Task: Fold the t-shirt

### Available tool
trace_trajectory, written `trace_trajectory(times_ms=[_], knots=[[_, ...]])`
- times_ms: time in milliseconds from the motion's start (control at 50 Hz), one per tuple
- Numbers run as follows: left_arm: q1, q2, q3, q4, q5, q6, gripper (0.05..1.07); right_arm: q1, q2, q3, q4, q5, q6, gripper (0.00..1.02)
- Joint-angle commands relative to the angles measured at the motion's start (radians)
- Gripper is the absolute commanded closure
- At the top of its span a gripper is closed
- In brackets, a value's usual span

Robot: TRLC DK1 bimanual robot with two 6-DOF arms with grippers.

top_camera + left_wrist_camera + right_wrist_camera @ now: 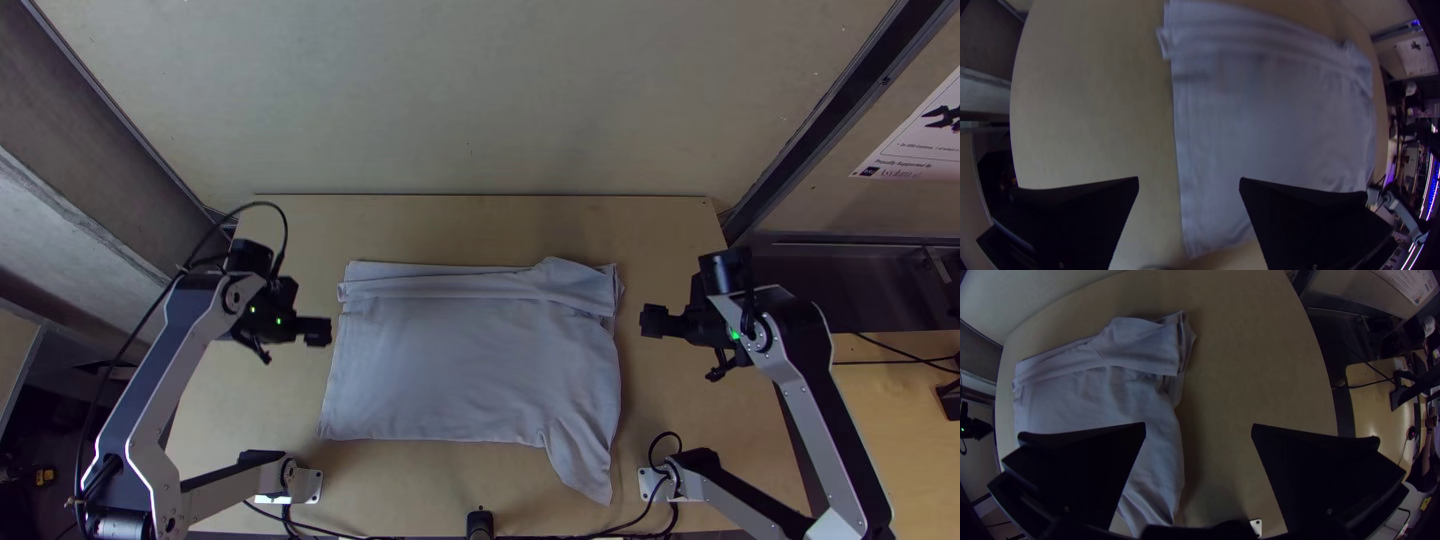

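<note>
T-shirt (460, 370) of pale grey cloth, just one, partly folded between left flat-fingered black pincer (318, 331) and right pincer (655, 321), both agape.

The left arm (160, 370) and right arm (820, 400) are both bent, well apart from each other. The left gripper (294, 343) and right gripper (683, 347) point downward, each with its two black fingers spread wide.

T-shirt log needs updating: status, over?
Left gripper, right gripper open, either side. T-shirt flat, far edge layered. Possible snag: flap jutting out, near right corner.
</note>
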Motion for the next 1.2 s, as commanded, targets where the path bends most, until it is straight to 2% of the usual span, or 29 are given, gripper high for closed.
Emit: trace_trajectory(times_ms=[0,260,480,680,960,1100,1180], knots=[[-0.011,-0.075,-0.096,-0.057,-0.022,0.066,0.10,0.016,-0.027,-0.055,-0.024,0.008,0.031,0.05],[-0.088,-0.163,-0.228,-0.163,-0.095,0.106,0.10,0.116,-0.030,-0.110,-0.071,0.008,0.068,0.05],[-0.166,-0.166,-0.312,-0.204,-0.132,0.095,0.10,0.130,-0.006,-0.164,-0.100,0.000,0.074,0.05],[-0.230,-0.092,-0.370,-0.178,-0.146,0.049,0.10,0.142,0.008,-0.199,-0.123,-0.004,0.071,0.05],[-0.322,0.048,-0.377,-0.079,-0.152,-0.051,0.11,0.205,0.010,-0.239,-0.143,-0.007,0.082,0.05],[-0.359,0.117,-0.397,-0.053,-0.161,-0.061,0.11,0.208,0.005,-0.257,-0.143,-0.007,0.080,0.05],[-0.364,0.146,-0.392,-0.049,-0.168,-0.069,0.23,0.210,0.005,-0.262,-0.143,-0.006,0.080,0.06]])
